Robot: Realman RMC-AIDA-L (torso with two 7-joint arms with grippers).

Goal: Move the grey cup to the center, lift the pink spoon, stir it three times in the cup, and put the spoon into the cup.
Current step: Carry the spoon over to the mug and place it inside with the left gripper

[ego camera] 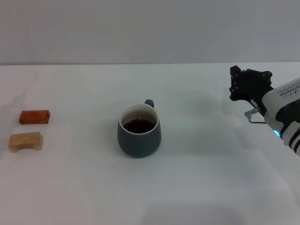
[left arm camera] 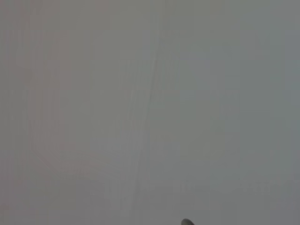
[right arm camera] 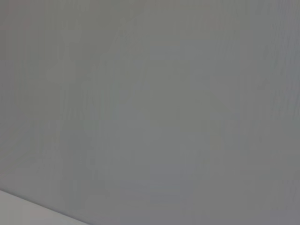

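Note:
The grey cup [ego camera: 138,131] stands upright near the middle of the white table [ego camera: 201,187] in the head view. It holds dark brown liquid, and its small handle points to the far side. The pink spoon is out of view in every frame. My right gripper [ego camera: 240,84] hovers at the right edge of the head view, well to the right of the cup and apart from it. Nothing shows in its grasp. My left arm is out of the head view. Both wrist views show mostly a plain grey surface.
An orange-brown block [ego camera: 34,116] and a tan block [ego camera: 25,141] lie at the table's left side, one behind the other. The table's far edge meets a pale wall.

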